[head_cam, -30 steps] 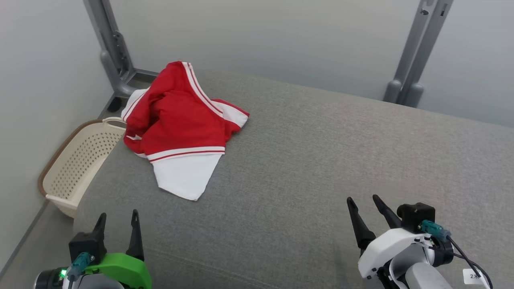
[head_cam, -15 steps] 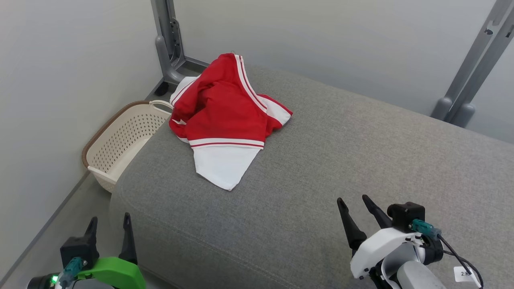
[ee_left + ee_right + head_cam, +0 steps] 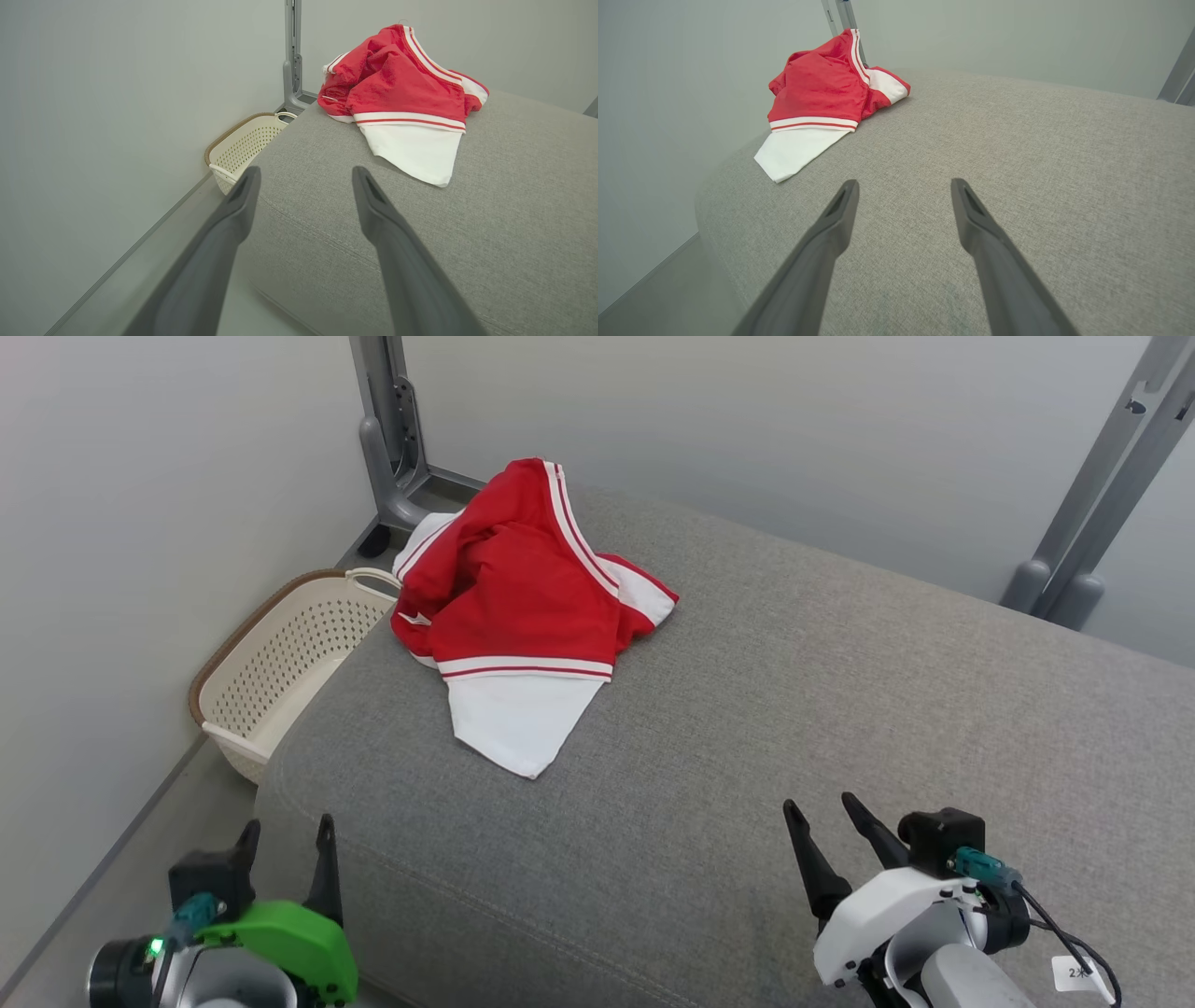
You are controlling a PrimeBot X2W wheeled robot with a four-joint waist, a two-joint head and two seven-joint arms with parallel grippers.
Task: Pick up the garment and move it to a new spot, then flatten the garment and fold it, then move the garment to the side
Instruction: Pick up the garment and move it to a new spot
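You'll find the crumpled red-and-white garment [image 3: 513, 607] on the far left corner of the gray upholstered cushion [image 3: 822, 709], with its white panel pointing toward you. A cream perforated laundry basket [image 3: 280, 658] stands on the floor beside that corner, partly hidden by the cushion edge. One gray metal post [image 3: 387, 439] rises behind the garment. A second post [image 3: 1088, 513] is cut off at the upper right. Plain cushion fabric lies between the grippers and the garment. The left gripper [image 3: 288, 821] has its jaws spread and holds nothing. The right gripper [image 3: 820, 802] likewise. The garment's folds hide its cut.
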